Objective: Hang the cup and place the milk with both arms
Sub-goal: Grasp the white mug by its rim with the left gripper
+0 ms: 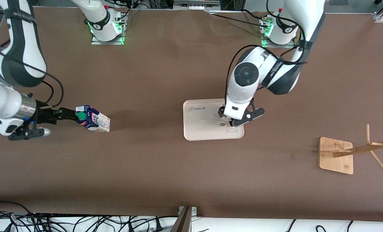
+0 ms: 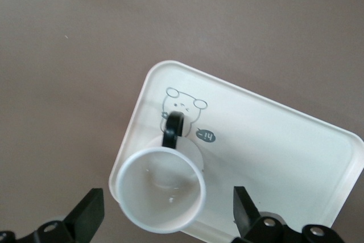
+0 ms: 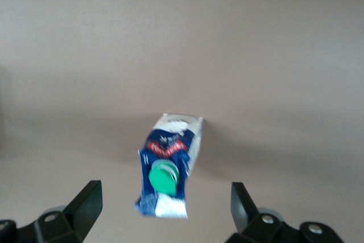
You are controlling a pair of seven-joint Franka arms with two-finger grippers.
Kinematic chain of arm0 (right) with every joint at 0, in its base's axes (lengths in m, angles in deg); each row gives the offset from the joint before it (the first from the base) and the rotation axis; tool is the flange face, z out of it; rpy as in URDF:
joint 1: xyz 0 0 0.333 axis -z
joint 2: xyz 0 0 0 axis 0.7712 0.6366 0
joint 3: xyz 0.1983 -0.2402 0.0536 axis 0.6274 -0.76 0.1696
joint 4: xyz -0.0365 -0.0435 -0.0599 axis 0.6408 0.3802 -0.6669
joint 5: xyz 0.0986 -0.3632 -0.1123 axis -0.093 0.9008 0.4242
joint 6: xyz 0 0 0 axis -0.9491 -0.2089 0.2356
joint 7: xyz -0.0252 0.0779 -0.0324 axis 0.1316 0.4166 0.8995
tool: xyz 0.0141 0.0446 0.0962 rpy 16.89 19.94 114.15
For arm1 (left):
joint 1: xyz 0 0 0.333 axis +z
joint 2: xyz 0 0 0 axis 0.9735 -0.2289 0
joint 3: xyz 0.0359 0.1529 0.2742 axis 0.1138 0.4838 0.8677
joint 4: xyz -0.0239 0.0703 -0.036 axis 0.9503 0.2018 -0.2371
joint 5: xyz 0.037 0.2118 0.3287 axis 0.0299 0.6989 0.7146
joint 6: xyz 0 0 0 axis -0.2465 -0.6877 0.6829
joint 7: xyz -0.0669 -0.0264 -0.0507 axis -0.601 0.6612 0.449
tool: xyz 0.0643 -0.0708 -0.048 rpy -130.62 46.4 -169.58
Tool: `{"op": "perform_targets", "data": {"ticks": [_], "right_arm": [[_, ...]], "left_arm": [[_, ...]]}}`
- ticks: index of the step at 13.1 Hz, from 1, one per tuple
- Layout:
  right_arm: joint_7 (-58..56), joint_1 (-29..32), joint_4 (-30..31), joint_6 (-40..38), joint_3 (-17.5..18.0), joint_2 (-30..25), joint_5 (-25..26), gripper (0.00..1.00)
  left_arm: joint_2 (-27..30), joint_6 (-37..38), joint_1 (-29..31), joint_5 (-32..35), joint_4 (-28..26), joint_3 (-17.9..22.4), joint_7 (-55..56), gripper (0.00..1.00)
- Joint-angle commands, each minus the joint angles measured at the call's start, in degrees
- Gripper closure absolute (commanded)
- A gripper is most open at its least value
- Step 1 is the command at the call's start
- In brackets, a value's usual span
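Observation:
The cup is a white mug with a black loop handle. It stands upright on the pale tray, on the edge away from the front camera. My left gripper hangs open right above it, with one finger on each side of the rim and neither touching. In the front view this gripper hides the cup. The milk, a blue and white carton with a green cap, stands upright on the table near the right arm's end. My right gripper is open at its cap end. Its fingers stand clear of the milk.
The tray with a bear drawing lies at mid table. A wooden rack with a slanted post and pegs stands toward the left arm's end, nearer to the front camera than the tray. Brown cloth covers the table between the milk and the tray.

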Motion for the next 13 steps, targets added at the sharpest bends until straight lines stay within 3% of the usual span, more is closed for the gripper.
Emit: {"op": "perform_targets", "data": {"ticks": [1, 3, 9, 12, 13], "right_arm": [[-0.5, 0.2, 1.7, -5.2, 0.0, -7.8, 2.0, 0.00], [-0.2, 0.2, 1.9, -8.9, -0.1, -11.8, 3.2, 0.00], [0.5, 0.2, 1.7, -11.8, 0.2, -14.9, 5.4, 0.00], [2.6, 0.2, 1.1, -12.8, -0.2, -15.0, 5.3, 0.00], [2.6, 0.2, 0.8, -12.8, -0.1, -14.9, 5.5, 0.00]], "left_arm": [[-3.0, -3.8, -1.0, 3.0, -0.5, 0.2, 2.1, 0.08], [-4.4, -6.3, -1.5, 7.5, -2.1, 0.1, 2.3, 0.12], [-6.6, -7.9, -1.9, 7.5, -2.7, 0.0, 2.5, 0.49], [-7.0, -7.8, -2.1, 7.5, -2.6, 0.0, 2.4, 0.90], [-7.1, -7.8, -2.1, 7.5, -2.6, 0.0, 2.4, 0.98]]}}
